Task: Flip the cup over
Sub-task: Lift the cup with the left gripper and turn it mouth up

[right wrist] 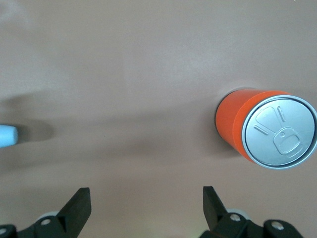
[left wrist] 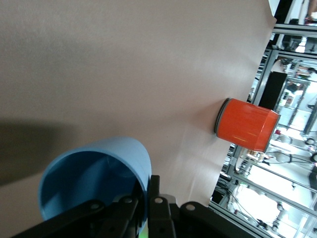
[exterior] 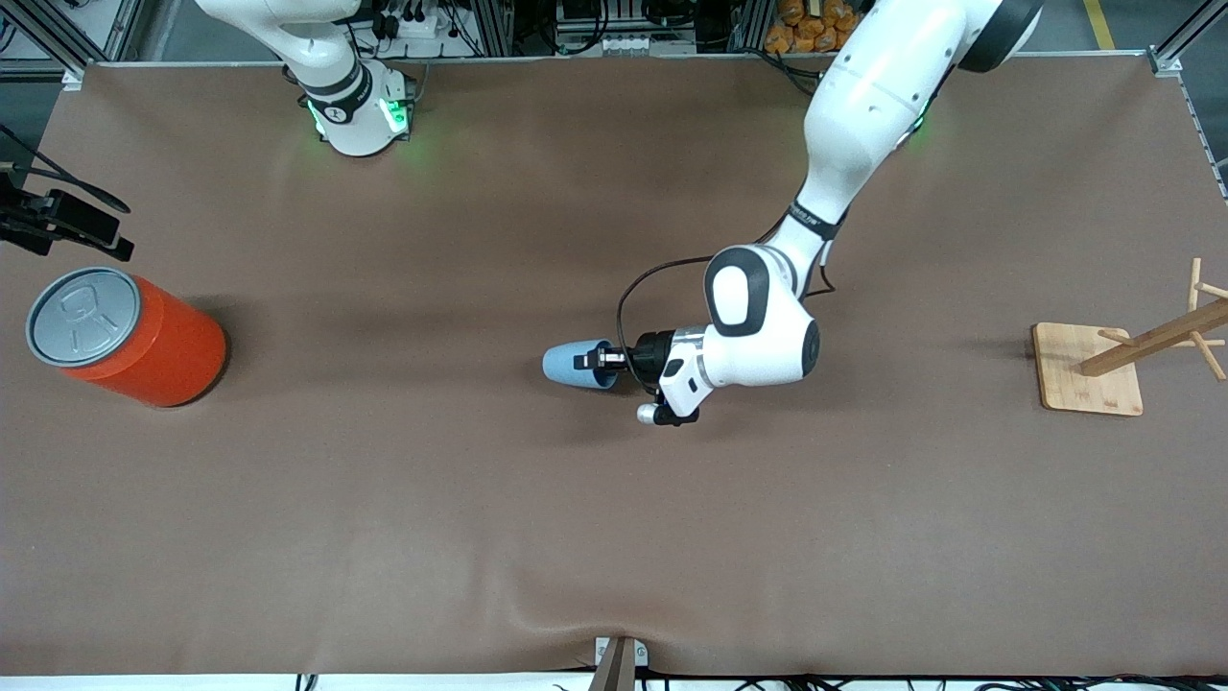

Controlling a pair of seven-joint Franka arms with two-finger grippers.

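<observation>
The light-blue cup [exterior: 568, 365] is on its side over the middle of the table, its mouth turned toward the left arm's end. It hangs clear of the cloth. My left gripper [exterior: 589, 362] is shut on its rim. In the left wrist view the cup [left wrist: 94, 183] shows its darker blue inside, and the gripper [left wrist: 148, 187] has one finger inside the rim and one finger [left wrist: 155, 191] outside. My right gripper [right wrist: 145, 194] is open and empty, high over the table; it shows at the left edge of the front view. The cup's base [right wrist: 7, 135] shows in the right wrist view.
A big orange can [exterior: 129, 338] with a grey pull-tab top stands at the right arm's end; it also shows in the left wrist view [left wrist: 247, 125] and the right wrist view [right wrist: 270, 130]. A wooden rack [exterior: 1089, 369] stands at the left arm's end. My right gripper [exterior: 62, 223] juts in above the can.
</observation>
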